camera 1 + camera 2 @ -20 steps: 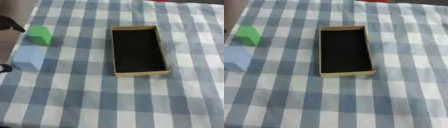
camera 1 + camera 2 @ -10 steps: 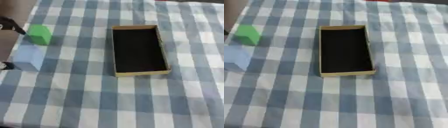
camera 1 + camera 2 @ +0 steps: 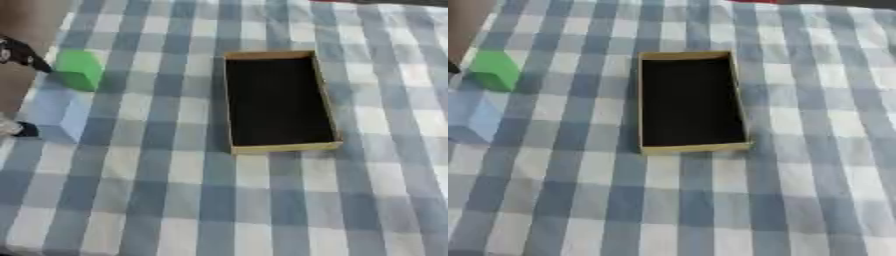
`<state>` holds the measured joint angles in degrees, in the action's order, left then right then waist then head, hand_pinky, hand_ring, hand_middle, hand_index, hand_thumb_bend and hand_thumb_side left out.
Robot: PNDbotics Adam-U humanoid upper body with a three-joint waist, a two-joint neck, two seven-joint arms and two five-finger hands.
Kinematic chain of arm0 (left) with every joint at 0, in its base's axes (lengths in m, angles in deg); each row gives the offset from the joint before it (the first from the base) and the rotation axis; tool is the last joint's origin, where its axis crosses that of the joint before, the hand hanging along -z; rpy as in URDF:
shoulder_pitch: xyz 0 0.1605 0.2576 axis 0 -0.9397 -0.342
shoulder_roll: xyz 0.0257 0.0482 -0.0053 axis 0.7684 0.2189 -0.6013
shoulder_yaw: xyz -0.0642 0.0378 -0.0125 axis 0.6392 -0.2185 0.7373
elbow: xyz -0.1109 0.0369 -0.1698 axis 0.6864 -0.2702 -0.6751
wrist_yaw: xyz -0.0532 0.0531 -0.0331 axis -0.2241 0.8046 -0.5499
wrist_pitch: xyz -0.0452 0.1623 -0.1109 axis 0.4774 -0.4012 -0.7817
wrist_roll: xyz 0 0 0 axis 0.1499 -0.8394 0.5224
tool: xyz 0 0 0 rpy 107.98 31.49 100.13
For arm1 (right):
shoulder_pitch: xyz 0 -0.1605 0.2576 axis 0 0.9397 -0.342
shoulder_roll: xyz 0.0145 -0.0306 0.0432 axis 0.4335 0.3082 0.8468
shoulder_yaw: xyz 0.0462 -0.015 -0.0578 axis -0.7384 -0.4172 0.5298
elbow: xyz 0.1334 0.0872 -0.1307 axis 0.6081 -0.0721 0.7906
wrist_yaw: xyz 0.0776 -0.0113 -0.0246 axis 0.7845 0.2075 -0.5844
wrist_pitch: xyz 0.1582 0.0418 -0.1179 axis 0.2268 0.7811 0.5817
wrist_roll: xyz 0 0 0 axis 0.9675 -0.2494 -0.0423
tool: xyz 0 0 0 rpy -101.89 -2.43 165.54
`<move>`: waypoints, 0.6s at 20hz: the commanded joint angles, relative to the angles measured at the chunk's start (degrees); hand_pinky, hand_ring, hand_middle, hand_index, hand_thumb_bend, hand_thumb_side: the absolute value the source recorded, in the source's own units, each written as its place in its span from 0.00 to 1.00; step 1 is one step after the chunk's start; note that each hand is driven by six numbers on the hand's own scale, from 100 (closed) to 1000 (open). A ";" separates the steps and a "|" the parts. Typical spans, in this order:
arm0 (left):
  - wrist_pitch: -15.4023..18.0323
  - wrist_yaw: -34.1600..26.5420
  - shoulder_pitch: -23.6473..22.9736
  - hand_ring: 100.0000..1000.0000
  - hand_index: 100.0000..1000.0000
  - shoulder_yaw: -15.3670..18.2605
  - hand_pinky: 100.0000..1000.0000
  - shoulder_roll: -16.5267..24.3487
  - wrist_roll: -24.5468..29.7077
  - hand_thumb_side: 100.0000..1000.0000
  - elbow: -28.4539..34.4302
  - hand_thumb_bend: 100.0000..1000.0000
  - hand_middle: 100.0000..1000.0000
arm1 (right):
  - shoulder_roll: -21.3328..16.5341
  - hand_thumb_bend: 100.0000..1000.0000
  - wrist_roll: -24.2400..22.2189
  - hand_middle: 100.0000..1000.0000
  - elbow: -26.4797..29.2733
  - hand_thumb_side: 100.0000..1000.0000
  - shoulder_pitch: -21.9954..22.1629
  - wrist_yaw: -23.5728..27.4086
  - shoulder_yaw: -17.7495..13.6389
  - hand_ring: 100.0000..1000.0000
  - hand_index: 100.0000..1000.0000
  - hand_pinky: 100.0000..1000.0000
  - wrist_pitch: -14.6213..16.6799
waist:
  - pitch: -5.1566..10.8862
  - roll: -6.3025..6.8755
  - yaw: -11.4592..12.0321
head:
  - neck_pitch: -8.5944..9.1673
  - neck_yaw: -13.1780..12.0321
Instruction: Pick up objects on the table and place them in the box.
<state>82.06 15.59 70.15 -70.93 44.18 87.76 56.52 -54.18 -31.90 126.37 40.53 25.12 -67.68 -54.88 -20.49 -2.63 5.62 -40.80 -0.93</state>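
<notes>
open box (image 3: 278, 102) centre on checked cloth (image 3: 262, 200), inside dark. green block (image 3: 79, 70) far left, pale blue block (image 3: 59, 116) just below. left hand (image 3: 17, 52) at left edge.

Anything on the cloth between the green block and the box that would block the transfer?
Nothing visible. Only bare checked cloth lies between the green block and the open, empty box. The pale blue block sits nearer than the green one, off that path.

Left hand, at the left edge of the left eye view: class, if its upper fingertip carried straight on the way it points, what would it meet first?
Most likely the green block: the left hand has a dark fingertip aimed at its near left face. Depth is unclear, so it may pass above it.
</notes>
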 commanded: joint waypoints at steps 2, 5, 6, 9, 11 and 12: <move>0.14 -0.44 1.41 0.87 0.88 0.00 0.83 0.78 0.59 0.29 -1.35 0.54 0.80 | -1.57 0.00 0.20 0.79 0.95 1.00 -0.76 0.31 -0.43 0.78 0.79 0.81 -0.08 | 0.84 0.06 -0.15 | 0.27 0.09; 0.46 -0.50 1.82 0.87 0.88 -0.41 0.83 0.37 0.97 0.28 -2.22 0.54 0.80 | -1.49 0.00 0.30 0.79 0.95 1.00 -0.71 0.33 -0.51 0.78 0.79 0.81 -0.16 | 0.75 0.04 -0.27 | 0.26 0.07; 0.57 -0.49 1.96 0.87 0.88 -0.55 0.83 0.23 1.12 0.28 -2.49 0.54 0.80 | -1.46 0.00 0.34 0.79 0.95 1.00 -0.71 0.34 -0.53 0.78 0.79 0.81 -0.19 | 0.72 0.04 -0.29 | 0.27 0.06; 0.85 -0.35 2.38 0.87 0.88 -0.99 0.83 -0.19 1.67 0.28 -3.45 0.54 0.80 | -1.35 0.00 0.45 0.79 0.95 1.00 -0.73 0.38 -0.55 0.78 0.79 0.81 -0.22 | 0.66 0.03 -0.37 | 0.30 0.04; 1.06 0.02 2.62 0.87 0.87 -1.30 0.83 -0.42 2.03 0.27 -4.09 0.54 0.80 | -1.31 0.00 0.53 0.79 0.95 1.00 -0.72 0.39 -0.58 0.78 0.79 0.81 -0.25 | 0.63 0.04 -0.44 | 0.32 0.06; 1.15 0.26 2.73 0.86 0.87 -1.46 0.83 -0.51 2.20 0.28 -4.44 0.55 0.79 | -1.29 0.00 0.58 0.79 0.95 1.00 -0.72 0.39 -0.61 0.78 0.79 0.81 -0.26 | 0.62 0.04 -0.48 | 0.31 0.08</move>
<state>83.11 15.64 72.09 -72.79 42.50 89.61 52.11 -54.14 -31.54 126.37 40.44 25.16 -67.70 -55.10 -20.84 -2.84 5.19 -40.78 -0.88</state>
